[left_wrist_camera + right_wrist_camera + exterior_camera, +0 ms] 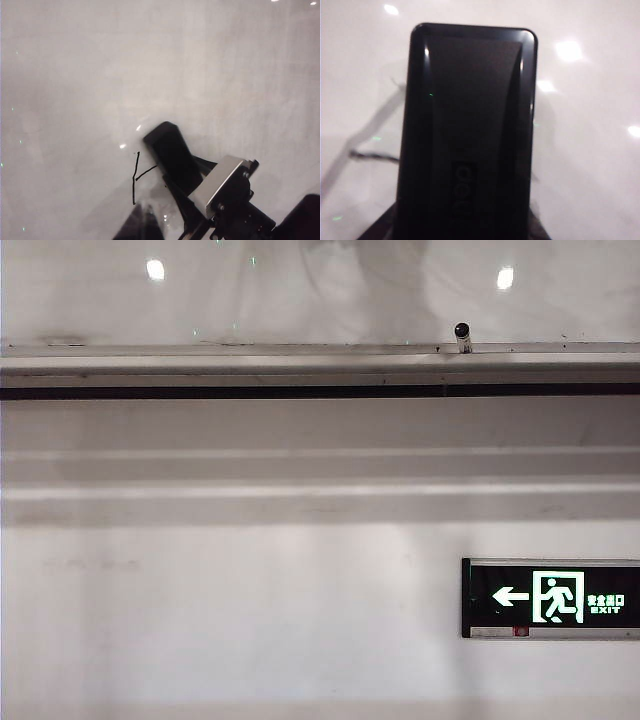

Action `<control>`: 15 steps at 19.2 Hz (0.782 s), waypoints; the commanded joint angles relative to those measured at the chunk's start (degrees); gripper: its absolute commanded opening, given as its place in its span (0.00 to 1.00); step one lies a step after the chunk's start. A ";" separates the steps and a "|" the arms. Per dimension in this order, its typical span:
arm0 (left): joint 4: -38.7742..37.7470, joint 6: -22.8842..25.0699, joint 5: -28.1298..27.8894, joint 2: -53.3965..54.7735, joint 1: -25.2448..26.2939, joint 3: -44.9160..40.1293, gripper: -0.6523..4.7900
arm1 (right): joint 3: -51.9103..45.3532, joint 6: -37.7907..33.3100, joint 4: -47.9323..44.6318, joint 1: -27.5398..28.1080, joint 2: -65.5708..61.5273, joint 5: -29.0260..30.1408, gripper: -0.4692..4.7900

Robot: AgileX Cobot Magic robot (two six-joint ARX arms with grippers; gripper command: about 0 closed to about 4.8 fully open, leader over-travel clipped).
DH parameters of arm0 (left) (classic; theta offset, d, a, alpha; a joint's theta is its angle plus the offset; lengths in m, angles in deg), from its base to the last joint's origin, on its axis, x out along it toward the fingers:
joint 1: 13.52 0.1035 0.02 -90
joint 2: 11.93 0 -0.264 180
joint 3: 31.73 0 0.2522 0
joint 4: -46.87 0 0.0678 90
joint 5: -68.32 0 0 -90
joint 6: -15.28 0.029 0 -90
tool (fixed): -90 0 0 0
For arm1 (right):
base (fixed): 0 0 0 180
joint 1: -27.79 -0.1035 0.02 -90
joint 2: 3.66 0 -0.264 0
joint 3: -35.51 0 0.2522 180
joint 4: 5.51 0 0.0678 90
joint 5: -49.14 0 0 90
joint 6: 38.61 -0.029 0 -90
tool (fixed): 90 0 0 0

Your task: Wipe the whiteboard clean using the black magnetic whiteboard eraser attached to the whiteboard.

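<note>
looking at the exterior view first, neither gripper shows; only the lower strip of the whiteboard (320,290), its pale metal rail (320,358) with a small dark knob (462,332) on it, and the wall with the exit sign (550,598) below. that means nothing here can confirm contact, so any slip up on the board would go unseen from this side.

in the left wrist view the left gripper (172,150) sits close to the glossy board (100,75), its jaws fully closed on nothing i can make out, with black pen strokes (136,177) just beside its tip. if that arm drifts, the bare finger could drag across the ink and smear it.

in the right wrist view the black eraser (470,130) fills the frame against the board (590,150), a dark stroke (370,156) beside it. the right gripper's fingers are hardly visible, only dark shapes at the frame's edge, so i cannot tell whether it has hold of the eraser or how wide it stands. the risk, as i judge it: a loose or off-centre grip lets the magnet keep the eraser stuck, or it twists and drops mid-wipe.
</note>
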 commanded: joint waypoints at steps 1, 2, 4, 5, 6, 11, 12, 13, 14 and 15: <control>0.70 -0.22 0.24 -0.28 -0.04 0.20 0.11 | 1.44 -0.17 3.15 -1.03 0.44 3.69 0.35; 0.72 -0.22 0.24 -0.28 -0.04 0.20 0.11 | 1.44 -0.02 3.23 -1.05 0.44 3.63 0.35; 0.63 -0.22 0.24 -0.28 -0.04 0.20 0.11 | 1.44 1.79 2.54 -1.92 0.11 2.95 0.39; 0.63 -0.22 0.24 -0.31 -0.04 0.22 0.11 | 1.38 2.80 1.49 -2.03 0.11 2.43 0.54; 0.63 -0.22 0.24 -0.35 -0.04 0.22 0.11 | 1.38 3.10 0.26 -2.29 0.04 1.38 0.70; 0.04 -0.22 0.24 -0.37 -0.04 0.20 0.11 | 1.38 3.08 -2.64 -2.89 -0.11 -0.02 0.73; -0.09 -0.22 0.22 -0.37 -0.04 0.22 0.11 | 1.38 3.08 -2.64 -2.86 -0.11 -0.02 0.73; -0.11 -0.22 0.22 -0.37 -0.04 0.22 0.11 | 1.38 3.08 -2.62 -2.86 -0.13 -0.04 0.73; -0.11 -0.22 0.22 -0.37 -0.04 0.22 0.11 | 1.38 3.08 -2.64 -2.86 -0.11 -0.04 0.73; -0.11 -0.22 0.22 -0.37 -0.04 0.22 0.11 | 1.38 3.08 -3.04 -2.86 -0.09 -0.04 0.73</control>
